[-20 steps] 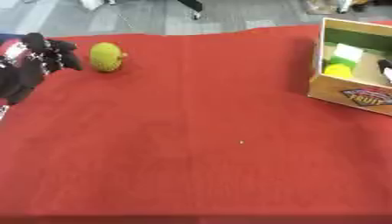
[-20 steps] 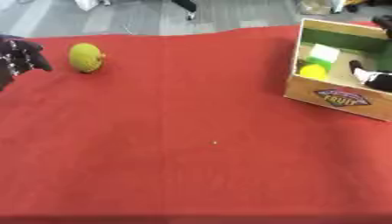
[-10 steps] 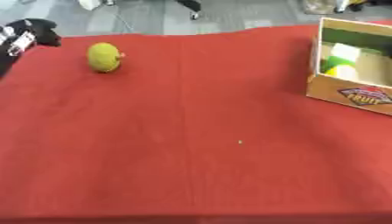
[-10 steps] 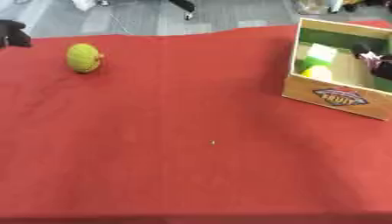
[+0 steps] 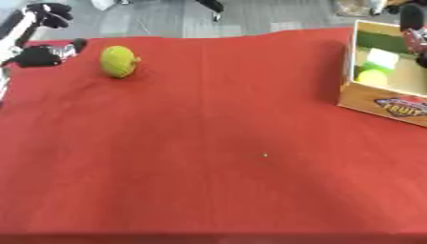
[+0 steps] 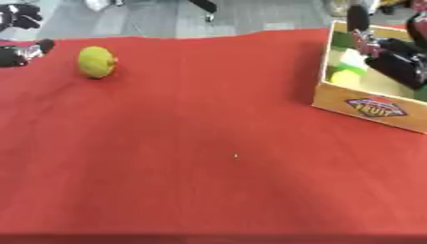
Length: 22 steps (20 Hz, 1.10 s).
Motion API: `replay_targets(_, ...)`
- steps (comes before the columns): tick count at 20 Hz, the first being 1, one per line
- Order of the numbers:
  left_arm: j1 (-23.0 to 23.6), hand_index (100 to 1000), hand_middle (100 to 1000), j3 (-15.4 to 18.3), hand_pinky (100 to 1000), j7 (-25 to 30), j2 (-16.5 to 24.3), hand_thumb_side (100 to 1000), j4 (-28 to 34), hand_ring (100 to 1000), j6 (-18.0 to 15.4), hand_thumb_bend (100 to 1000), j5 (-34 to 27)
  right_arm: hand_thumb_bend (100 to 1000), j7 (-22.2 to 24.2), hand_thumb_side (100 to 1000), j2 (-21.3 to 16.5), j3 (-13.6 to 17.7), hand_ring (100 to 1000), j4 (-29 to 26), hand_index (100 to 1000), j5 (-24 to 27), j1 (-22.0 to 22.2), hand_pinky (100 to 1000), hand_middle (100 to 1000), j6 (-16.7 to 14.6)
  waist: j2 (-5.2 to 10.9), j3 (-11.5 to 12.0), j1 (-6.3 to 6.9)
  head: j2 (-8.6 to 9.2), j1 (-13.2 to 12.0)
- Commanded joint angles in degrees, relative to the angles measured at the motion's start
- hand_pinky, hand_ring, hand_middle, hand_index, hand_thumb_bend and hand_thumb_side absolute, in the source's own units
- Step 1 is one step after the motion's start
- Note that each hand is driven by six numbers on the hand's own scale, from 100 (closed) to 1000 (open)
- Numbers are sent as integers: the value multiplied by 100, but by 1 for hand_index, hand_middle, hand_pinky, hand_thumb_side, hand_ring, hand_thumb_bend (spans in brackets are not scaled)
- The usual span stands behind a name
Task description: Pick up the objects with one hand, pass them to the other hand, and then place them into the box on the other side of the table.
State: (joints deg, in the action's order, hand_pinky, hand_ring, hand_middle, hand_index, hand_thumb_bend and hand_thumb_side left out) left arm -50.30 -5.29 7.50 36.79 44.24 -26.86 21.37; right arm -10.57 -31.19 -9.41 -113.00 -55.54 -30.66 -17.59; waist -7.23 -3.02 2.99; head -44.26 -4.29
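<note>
My left hand (image 5: 42,35) hangs spread and empty just beside the yellow-green fruit (image 5: 118,61) on the red cloth (image 5: 208,143); my right hand (image 6: 392,57) moves over the box (image 6: 371,107), fingers unclear; a clumsy nudge could roll the fruit away.

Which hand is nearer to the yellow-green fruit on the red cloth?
The left hand. It sits just left of the yellow-green fruit at the table's far left edge, not touching it. The right hand is far off, over the cardboard box on the right side.

Red cloth-covered table (image 5: 208,143), grey floor (image 5: 250,19) beyond its far edge, perhaps chair legs (image 5: 213,5) there
</note>
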Motion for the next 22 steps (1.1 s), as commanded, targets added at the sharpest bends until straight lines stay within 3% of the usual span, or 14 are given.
replay_targets(1,-386,871,732,-219,793,-223,-20,445,-345,733,140,520,264,100,201,100,274,-362,769,-157,813,273,-352,840,528,-255,33,-4,-49,14,34)
replay_targets(5,-598,866,731,-398,789,-556,-177,336,-884,730,467,500,601,100,536,100,542,-909,762,-159,811,610,-606,839,527,-592,-6,-111,-39,14,-46)
replay_targets(9,-652,861,734,-503,783,-895,-190,219,-1389,729,806,547,940,100,876,100,695,-1461,763,-159,809,949,-606,837,518,-932,-57,-280,-3,14,-207)
replay_targets(13,-654,853,728,-428,775,-1253,-133,166,-1594,722,1163,585,1298,100,1232,100,806,-1949,763,-159,808,1307,-541,837,513,-1289,-98,-425,43,14,-304)
replay_targets(22,-598,834,708,-381,755,-2043,-255,143,-1738,694,1842,554,2087,100,1858,100,783,-1563,765,-159,804,2097,-446,835,506,-2079,-155,-506,55,16,-345)
